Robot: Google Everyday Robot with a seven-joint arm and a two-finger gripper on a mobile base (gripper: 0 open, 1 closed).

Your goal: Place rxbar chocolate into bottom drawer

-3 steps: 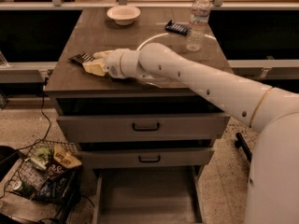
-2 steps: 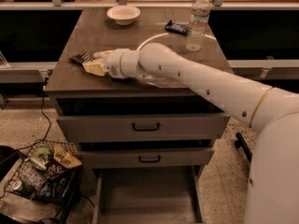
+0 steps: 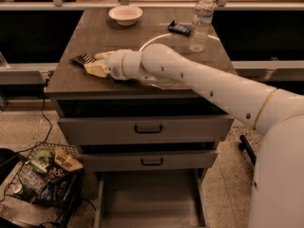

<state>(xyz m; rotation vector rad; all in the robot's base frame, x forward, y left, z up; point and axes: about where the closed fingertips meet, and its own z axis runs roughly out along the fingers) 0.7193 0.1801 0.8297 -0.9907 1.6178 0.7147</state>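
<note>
White arm point(image 3: 209, 84): smooth rounded tube shell with small dark dots along it (screws or holes, can't tell). Thin gold band point(image 3: 263, 109) near the wide end. Wrist point(image 3: 124, 64) is a white cylinder with ring seams. Gripper point(image 3: 95, 68) is cream-yellow, over the tabletop point(image 3: 95, 32) at front left. Bulky white rounded body point(image 3: 280, 175) sits lower right.

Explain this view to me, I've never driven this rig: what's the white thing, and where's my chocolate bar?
The white tube is the robot's single arm, reaching in from the right. Its gripper is at the left of the cabinet top, right against the rxbar chocolate, the black-wrapped bar. I cannot tell whether the bar is gripped. One camera looks down on everything. Also on top are a white bowl, a water bottle and a dark blue bar. The bottom drawer stands pulled open.
</note>
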